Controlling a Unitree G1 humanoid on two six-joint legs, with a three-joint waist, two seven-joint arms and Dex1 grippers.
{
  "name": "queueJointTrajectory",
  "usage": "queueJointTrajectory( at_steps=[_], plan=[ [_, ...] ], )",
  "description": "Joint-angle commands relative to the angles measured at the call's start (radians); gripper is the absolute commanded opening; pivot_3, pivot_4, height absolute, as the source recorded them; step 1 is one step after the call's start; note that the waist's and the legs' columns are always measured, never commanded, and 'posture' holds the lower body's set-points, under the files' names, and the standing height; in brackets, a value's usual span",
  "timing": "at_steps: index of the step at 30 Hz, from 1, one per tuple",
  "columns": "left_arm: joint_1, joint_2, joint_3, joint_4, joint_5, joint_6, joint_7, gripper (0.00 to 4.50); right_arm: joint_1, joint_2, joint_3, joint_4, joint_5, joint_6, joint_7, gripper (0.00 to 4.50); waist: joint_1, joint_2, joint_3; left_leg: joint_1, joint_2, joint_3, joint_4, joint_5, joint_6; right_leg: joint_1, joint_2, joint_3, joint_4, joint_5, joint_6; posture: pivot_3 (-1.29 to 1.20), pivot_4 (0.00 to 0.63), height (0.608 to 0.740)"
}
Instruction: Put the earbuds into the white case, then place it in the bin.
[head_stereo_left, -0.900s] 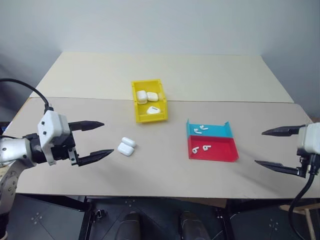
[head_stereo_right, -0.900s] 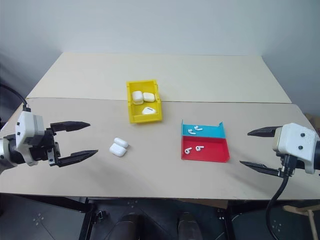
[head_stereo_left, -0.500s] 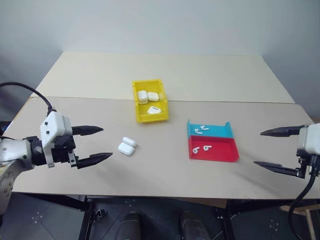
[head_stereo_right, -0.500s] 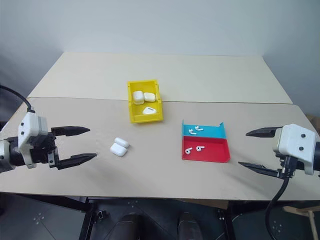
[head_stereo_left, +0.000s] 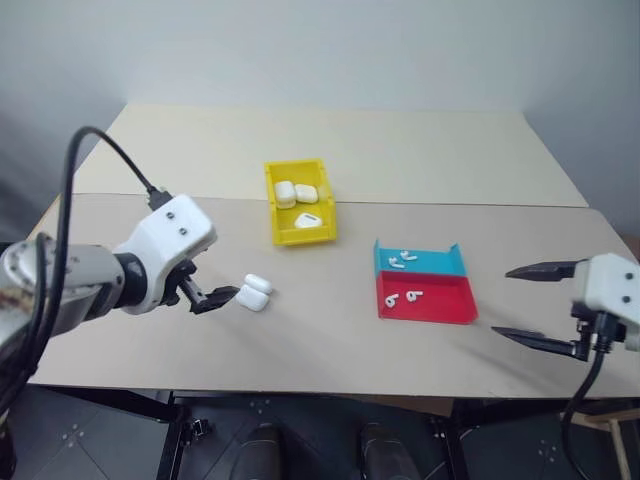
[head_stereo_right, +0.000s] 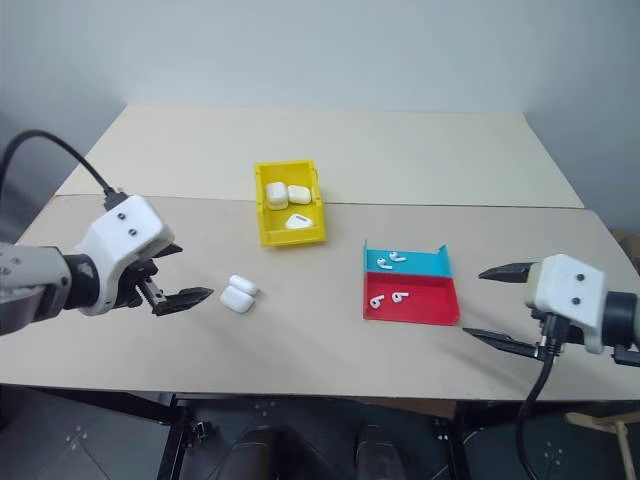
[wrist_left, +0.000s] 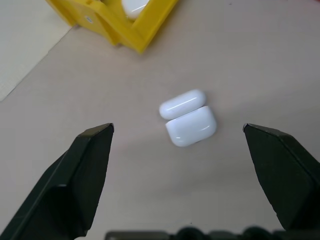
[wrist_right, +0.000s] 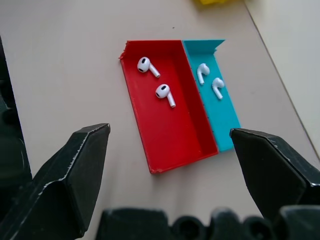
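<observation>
Yellow was the colour that caught my eye first from the head views: the bin (head_stereo_left: 298, 213) stood near the middle of the pale surface (head_stereo_left: 330, 330), close to the seam where two boards met, and three white cases lay inside it. In front of the bin, toward the robot's left, one white case (head_stereo_left: 252, 292) lay on the surface with its lid flipped open and flat. The left claw (head_stereo_left: 222, 297) was just beside this case, its one visible black finger (head_stereo_right: 185, 298) pointing at it and not touching it. To the right of the bin stood a shallow tray (head_stereo_left: 424, 283), blue at the back and red at the front, with small earbuds (head_stereo_left: 403, 261) in both halves. The right claw (head_stereo_left: 530, 304) hung over the near right corner of the surface, its fingertips close to the right side of the tray, with its two fingers spread wide and nothing between them.

From the left wrist view, the open white case (wrist_left: 188, 118) lay between the two black fingers (wrist_left: 85, 175), which were spread far apart and held nothing. A corner of the bin (wrist_left: 125, 25) was visible beyond the case.

From the right wrist view, the tray (wrist_right: 175, 130) lay ahead of the spread fingers (wrist_right: 65, 185). Two earbuds (wrist_right: 165, 93) rested in the red half and two more in the blue half (wrist_right: 210, 82).
</observation>
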Motion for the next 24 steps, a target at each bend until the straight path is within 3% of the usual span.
queueJointTrajectory(
  at_steps=[1,8,13,24],
  plan=[
    [-0.107,0.062,-0.154,0.102,-0.18,0.056,0.145,4.5,-0.059,-0.022,0.057,0.018,0.0,0.005,-0.009,4.44,-0.007,0.0,0.0,0.0,0.0,0.0,-0.001,0.0,0.0,0.0,0.0,0.001,-0.001,0.0,0.0,0.0,0.15,0.74],
    [-0.3,-0.03,-0.366,0.375,-0.635,0.056,0.662,4.5,-0.216,-0.074,0.177,0.147,-0.013,-0.016,0.038,4.44,0.0,0.0,0.0,-0.002,0.0,0.0,0.001,0.0,0.0,-0.002,-0.001,0.001,0.001,0.0,0.0,0.0,0.15,0.74],
    [-0.318,0.0,-0.568,0.483,-1.028,-0.16,1.058,4.5,-0.246,-0.065,0.223,0.179,-0.018,-0.029,0.055,4.44,0.002,0.0,0.0,-0.003,0.0,-0.001,0.001,0.0,0.0,-0.004,-0.001,0.001,0.001,0.0,0.0,0.0,0.15,0.74],
    [-0.446,-0.008,-0.713,0.681,-1.057,-0.098,1.124,4.5,-0.209,0.001,0.25,0.105,-0.038,-0.001,-0.041,4.44,0.004,0.0,0.0,-0.002,-0.001,-0.001,0.001,0.001,-0.001,-0.003,-0.001,0.001,0.001,0.0,0.0,0.0,0.15,0.74]
  ],
)
